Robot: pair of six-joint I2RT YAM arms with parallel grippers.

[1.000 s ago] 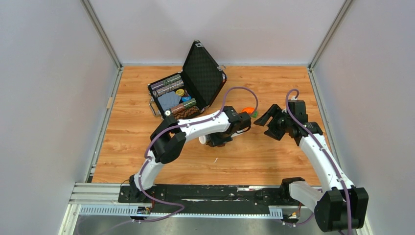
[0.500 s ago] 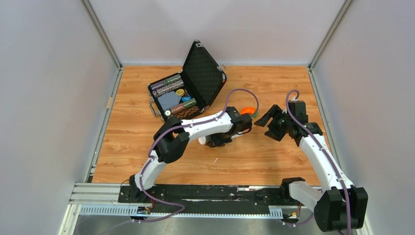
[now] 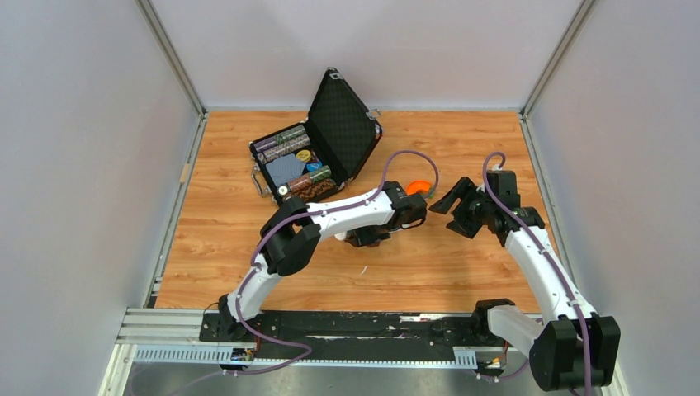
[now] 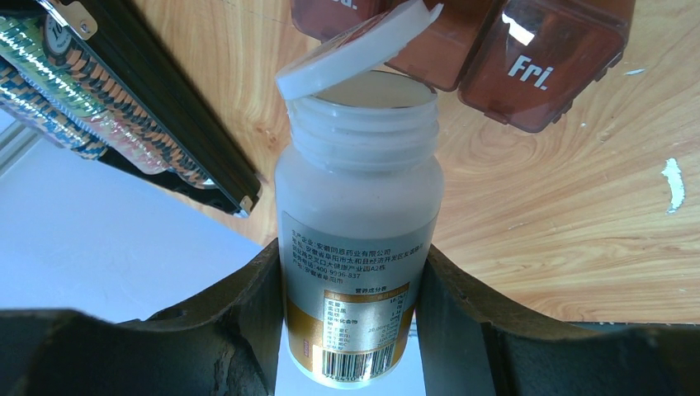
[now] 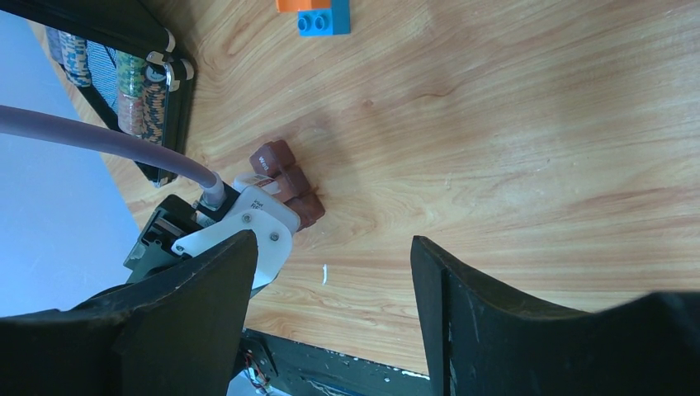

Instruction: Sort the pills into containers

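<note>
Overhead first: the left gripper [image 3: 366, 237] sits low over the middle of the wooden table [image 3: 462, 272], nearer than the open black case [image 3: 307, 165] and a little to its right. Its own arm arcs over it and hides most of what it holds. The right gripper [image 3: 451, 206] hovers just to the right, apart from it, jaws spread wide with nothing between them. An orange object [image 3: 419, 186] lies on the wood between the two wrists, on the far side. The pill containers cannot be made out from this angle.

Left wrist view: both fingers [image 4: 239, 322] press the lower body of a white pill bottle [image 4: 359, 190], jaws parted only by the bottle's width and clamped on it. The label with barcode faces the camera. The flip cap [image 4: 355, 45] is hinged open, and the mouth is aimed at the containers [image 4: 536, 58] — a dark brown translucent strip lying on the table just beyond it. One lid reads "Fri."; the neighbouring compartment is partly hidden by the cap. Whether the mouth touches the strip, cannot tell. A corner of the case shows at left, a white fleck [image 4: 673, 181] on the wood at right.

Right wrist view: fingers [image 5: 462, 313] far apart, empty, above the table. The strip of three brown compartments lies flat against the left wrist's white housing [image 5: 248, 231], on the near side of the case. A purple cable [image 5: 99, 139] runs into that housing. Orange and blue toy bricks [image 5: 318, 15] sit at the top edge — well apart from the strip.
</note>
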